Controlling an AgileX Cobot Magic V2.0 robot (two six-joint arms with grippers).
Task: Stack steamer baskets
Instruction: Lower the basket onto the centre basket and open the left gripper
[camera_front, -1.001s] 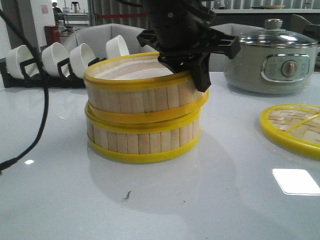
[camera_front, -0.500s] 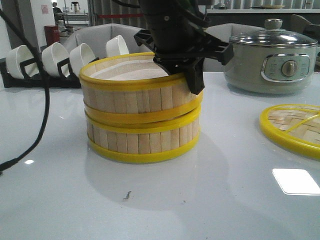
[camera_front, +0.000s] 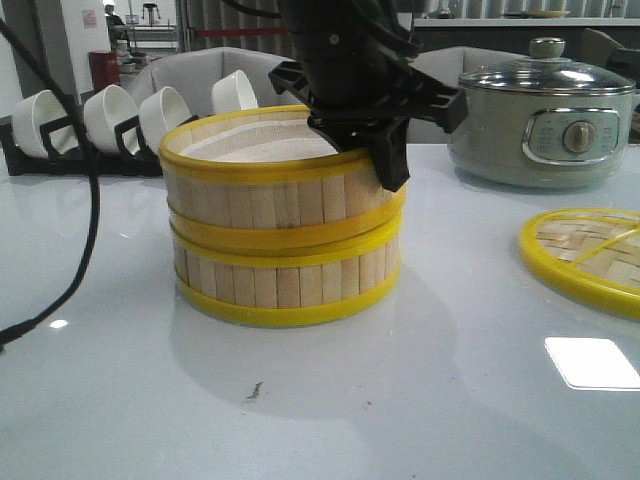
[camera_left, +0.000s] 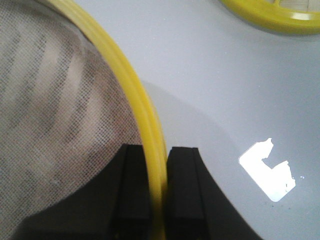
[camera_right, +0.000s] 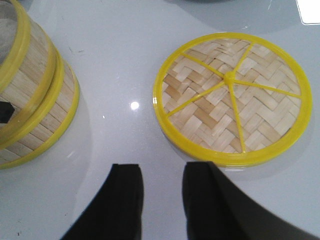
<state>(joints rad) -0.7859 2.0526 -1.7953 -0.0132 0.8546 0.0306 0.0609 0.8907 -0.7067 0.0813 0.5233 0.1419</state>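
Left claw (camera_left: 159, 192): two black fingers pinching the yellow top rim of the upper basket (camera_front: 270, 190), one finger inside over the pale mesh liner (camera_left: 55, 110), the other outside the wall. In the front view the claw sits at the basket's far-right edge.

Upper basket: directly under the claw, held tilted on the lower basket (camera_front: 285, 285), right side raised; the two yellow rims do not meet all round, and the upper one looks very slightly off to the left. Wood slat walls on both.

Lower basket: flat on the pale glossy surface (camera_front: 420, 400).

Right claw (camera_right: 161, 200): spread, nothing between its fingers, hanging above bare surface.

Woven lid (camera_right: 231, 97): just ahead of the right claw, flat on the surface, yellow rim and spokes; well apart from the stacked baskets.

Grey pot (camera_front: 545, 115): behind the lid, glass cover on.

Rack of white cups (camera_front: 110, 120): behind the stack, to its left.
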